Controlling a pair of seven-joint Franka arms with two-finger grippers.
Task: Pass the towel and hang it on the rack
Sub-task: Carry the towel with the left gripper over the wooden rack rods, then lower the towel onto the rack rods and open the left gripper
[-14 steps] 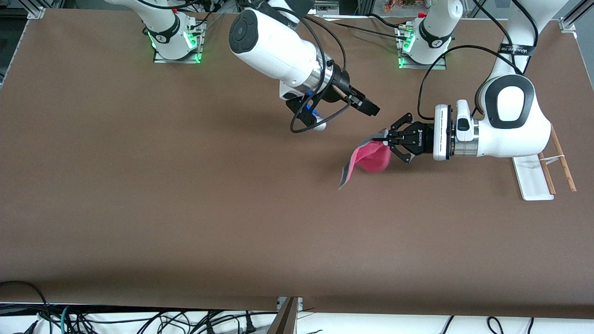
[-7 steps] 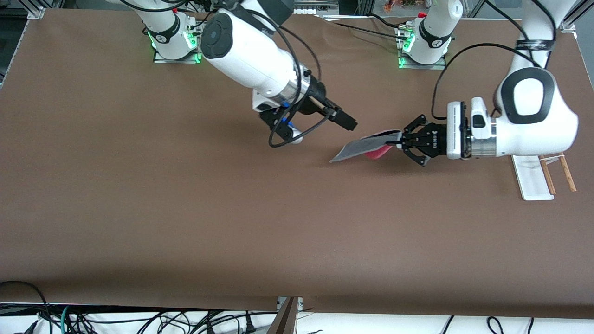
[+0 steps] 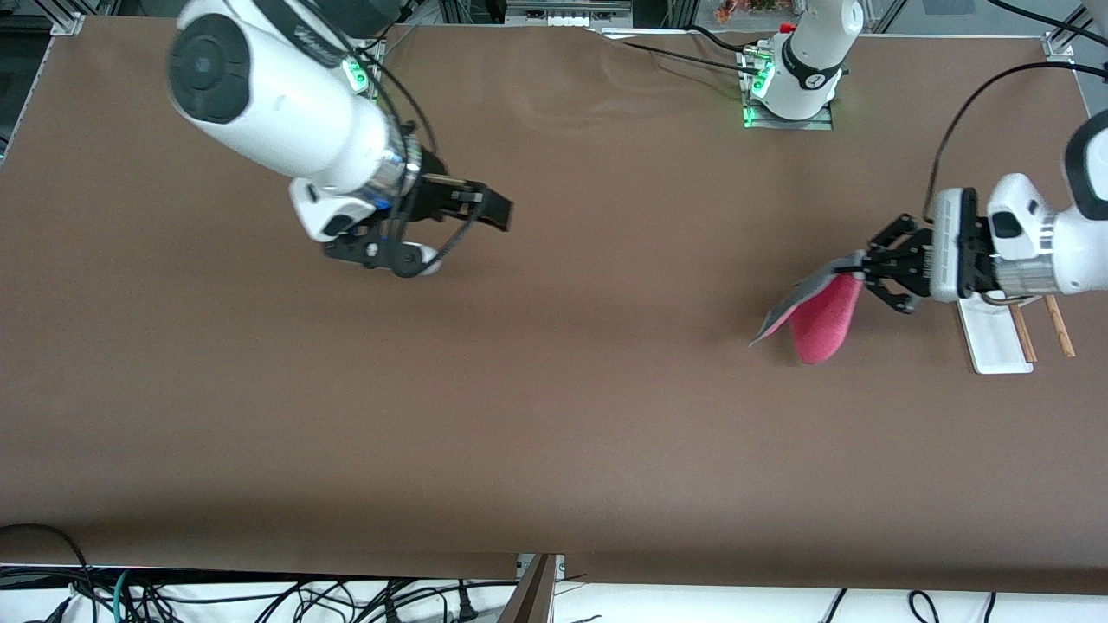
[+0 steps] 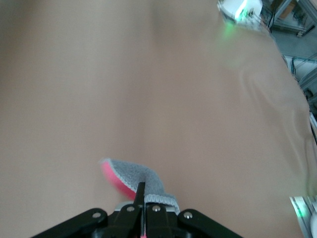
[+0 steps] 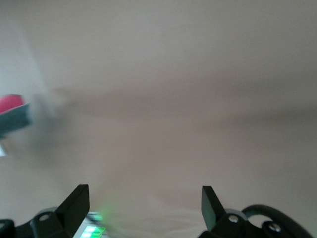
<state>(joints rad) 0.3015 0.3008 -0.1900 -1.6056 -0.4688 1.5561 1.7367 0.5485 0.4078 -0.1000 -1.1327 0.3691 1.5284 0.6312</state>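
My left gripper (image 3: 859,275) is shut on one corner of the towel (image 3: 818,316), which hangs from it in the air, grey side up and pink side down, over the table beside the rack (image 3: 1004,333). The rack has a flat white base and two thin wooden rods (image 3: 1058,327) and stands at the left arm's end of the table, partly hidden by the left wrist. In the left wrist view the towel (image 4: 132,177) curls out from the shut fingertips (image 4: 140,192). My right gripper (image 3: 500,212) is open and empty over the table toward the right arm's end; its fingers (image 5: 79,198) frame bare table.
The brown table (image 3: 554,415) carries nothing else in view. The left arm's base (image 3: 792,82) stands at the top of the front view. Cables hang below the table's front edge (image 3: 260,597).
My left gripper has carried the towel toward the rack at the left arm's end. My right arm has pulled away toward its own end, open and empty.
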